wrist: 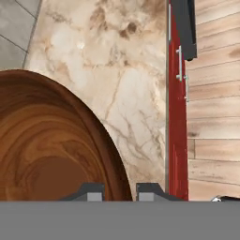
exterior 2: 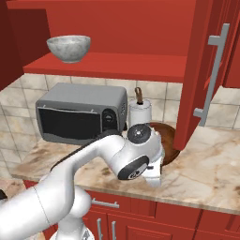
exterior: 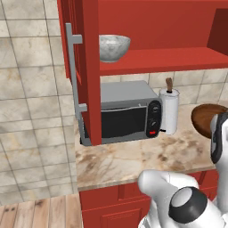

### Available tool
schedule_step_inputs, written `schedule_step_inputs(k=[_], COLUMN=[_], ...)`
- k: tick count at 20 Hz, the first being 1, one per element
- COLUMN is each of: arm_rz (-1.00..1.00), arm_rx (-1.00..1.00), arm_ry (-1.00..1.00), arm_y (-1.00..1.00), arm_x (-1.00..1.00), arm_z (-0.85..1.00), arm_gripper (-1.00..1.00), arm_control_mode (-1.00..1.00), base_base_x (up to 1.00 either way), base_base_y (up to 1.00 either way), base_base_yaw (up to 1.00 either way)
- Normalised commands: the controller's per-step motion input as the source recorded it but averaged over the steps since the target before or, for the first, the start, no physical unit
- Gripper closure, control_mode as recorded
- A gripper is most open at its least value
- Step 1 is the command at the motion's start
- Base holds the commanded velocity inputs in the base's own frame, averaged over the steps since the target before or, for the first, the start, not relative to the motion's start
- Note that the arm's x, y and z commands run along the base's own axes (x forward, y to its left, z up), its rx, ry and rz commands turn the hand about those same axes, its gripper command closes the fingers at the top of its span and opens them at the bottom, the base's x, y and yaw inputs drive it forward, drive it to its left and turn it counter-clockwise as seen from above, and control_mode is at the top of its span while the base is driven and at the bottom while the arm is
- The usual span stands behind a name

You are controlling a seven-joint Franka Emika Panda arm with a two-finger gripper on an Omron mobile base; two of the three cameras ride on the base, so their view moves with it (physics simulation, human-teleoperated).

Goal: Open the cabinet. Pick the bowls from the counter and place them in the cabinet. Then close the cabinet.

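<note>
The red wall cabinet stands open, its left door and right door swung out. The speckled grey-white bowl rests on the red inner shelf. In the hand view my gripper is shut on the rim of the dark brown wood-look bowl, one fingertip inside and one outside. That bowl hangs tilted just above the marbled counter at the right, partly hidden behind my wrist.
A grey microwave sits under the shelf, with a paper-towel roll beside it. Long grey handles jut from the open doors. Red base cabinets run below the counter edge, above wooden floor.
</note>
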Motion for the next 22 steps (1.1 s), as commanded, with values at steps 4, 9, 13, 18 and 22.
schedule_step_inputs(k=[4,9,13,18,22], arm_rz=[-0.13,-0.16,-0.10,-0.09,0.00], arm_rx=[0.00,0.00,-0.02,-0.05,0.00], arm_ry=[-0.41,-0.30,-0.27,-0.24,-0.03], arm_y=[0.25,0.23,0.52,0.44,0.00], arm_x=[-0.47,-0.38,-0.26,-0.15,0.01], arm_z=[0.96,0.94,0.82,0.82,0.62], arm_gripper=[1.00,1.00,1.00,1.00,1.00], arm_control_mode=[-1.00,-1.00,-1.00,-1.00,-1.00], base_base_x=[0.00,0.00,0.00,0.00,0.00], base_base_y=[0.00,0.00,0.00,0.00,0.00], base_base_yaw=[0.00,0.00,0.00,0.00,0.00])
